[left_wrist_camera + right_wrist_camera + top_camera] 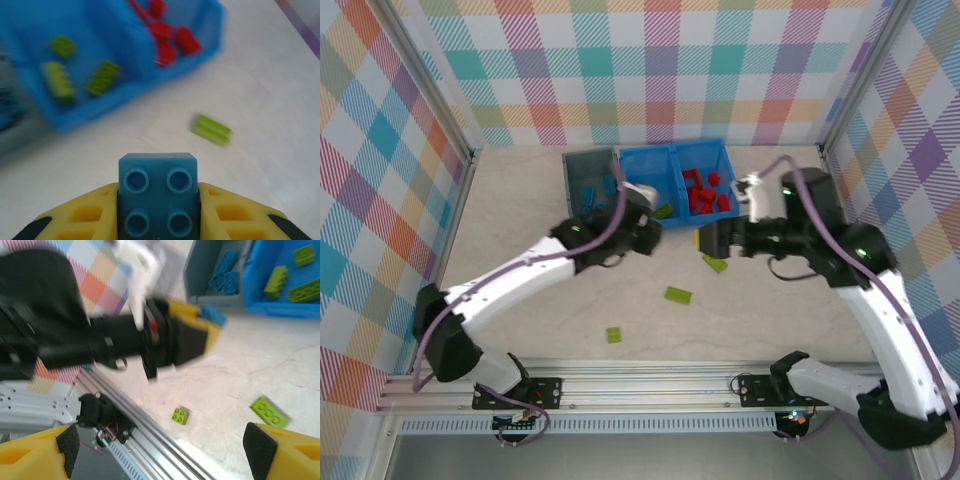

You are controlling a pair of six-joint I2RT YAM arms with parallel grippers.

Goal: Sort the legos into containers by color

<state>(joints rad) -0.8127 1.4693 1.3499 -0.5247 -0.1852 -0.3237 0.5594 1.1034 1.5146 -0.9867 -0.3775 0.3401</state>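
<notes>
My left gripper (158, 210) is shut on a light blue two-by-two lego (157, 175), held above the table just in front of the containers. In the top view this gripper (647, 237) is below the blue bin (672, 153). The blue bin's left compartment holds lime green legos (102, 77) and its right one holds red legos (705, 192). The dark grey bin (582, 163) to its left holds blue legos (224, 271). My right gripper (710, 240) is open with nothing in it, facing the left gripper (192, 335).
Loose lime green legos lie on the table: one (714, 262) under the right gripper, one (678, 295) in the middle, a small one (614, 335) near the front rail (650, 385). Checked walls enclose the table on three sides.
</notes>
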